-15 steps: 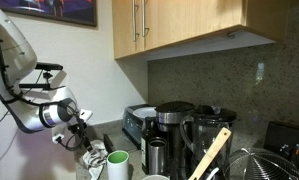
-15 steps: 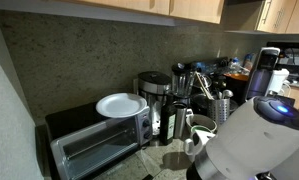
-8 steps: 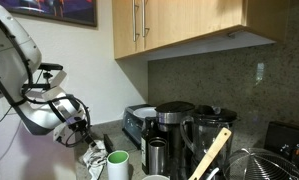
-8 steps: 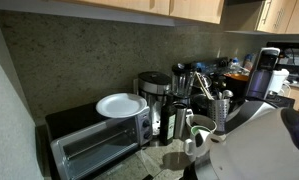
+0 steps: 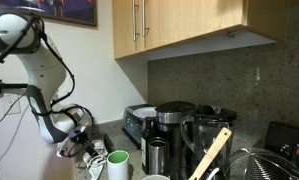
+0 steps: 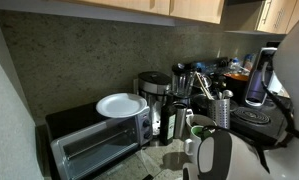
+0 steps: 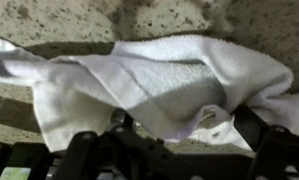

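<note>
Gripper (image 5: 85, 150) low over granite countertop (image 7: 49, 20), fingers pointing down at white towel (image 7: 159, 80). In wrist view jaws are wide open. Towel lies crumpled on countertop, slack, one bunched ridge rising between jaws: likely why wrist sits so low over it. Green-lined mug (image 5: 118, 165) upright just beside towel. Toaster oven (image 6: 99, 145) against back wall carries white plate (image 6: 121, 104).

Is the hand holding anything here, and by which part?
No: the white towel lies right at the hand, its grip open.
</note>
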{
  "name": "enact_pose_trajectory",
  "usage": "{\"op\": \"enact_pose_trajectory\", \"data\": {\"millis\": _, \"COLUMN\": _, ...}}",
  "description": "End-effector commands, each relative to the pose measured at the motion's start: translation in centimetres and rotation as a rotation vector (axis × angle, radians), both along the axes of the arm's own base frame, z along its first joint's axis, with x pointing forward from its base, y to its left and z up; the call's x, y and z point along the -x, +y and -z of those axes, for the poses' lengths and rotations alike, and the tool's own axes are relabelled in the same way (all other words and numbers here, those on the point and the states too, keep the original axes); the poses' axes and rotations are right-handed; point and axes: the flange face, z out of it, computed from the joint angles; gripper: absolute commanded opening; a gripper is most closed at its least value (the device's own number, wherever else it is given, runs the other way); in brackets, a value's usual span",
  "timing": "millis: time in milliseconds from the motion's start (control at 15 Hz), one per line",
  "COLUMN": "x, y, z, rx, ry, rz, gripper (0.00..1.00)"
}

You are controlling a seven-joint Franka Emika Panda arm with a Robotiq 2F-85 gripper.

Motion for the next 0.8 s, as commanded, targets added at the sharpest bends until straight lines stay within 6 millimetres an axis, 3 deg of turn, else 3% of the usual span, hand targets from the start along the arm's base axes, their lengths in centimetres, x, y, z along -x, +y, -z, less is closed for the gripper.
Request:
{"op": "enact_pose_trajectory", "data": {"millis": 0, "x": -1.2, "y": 1.5, "z": 3.4, "rx": 0.016, "ry": -0.012, "rz": 0.016, "gripper": 1.0}}
{"op": "enact_pose_trajectory", "data": {"millis": 267, "x": -2.3, "y": 2.3, "z": 4.3, "rx": 0.036, "ry": -0.036, "rz": 0.021, "gripper": 1.0}}
{"op": "enact_pose_trajectory", "data": {"millis": 733, "x": -2.2, "y": 3.2, "z": 2.8, "rx": 0.053, "ry": -0.076, "rz": 0.026, "gripper": 1.0}}
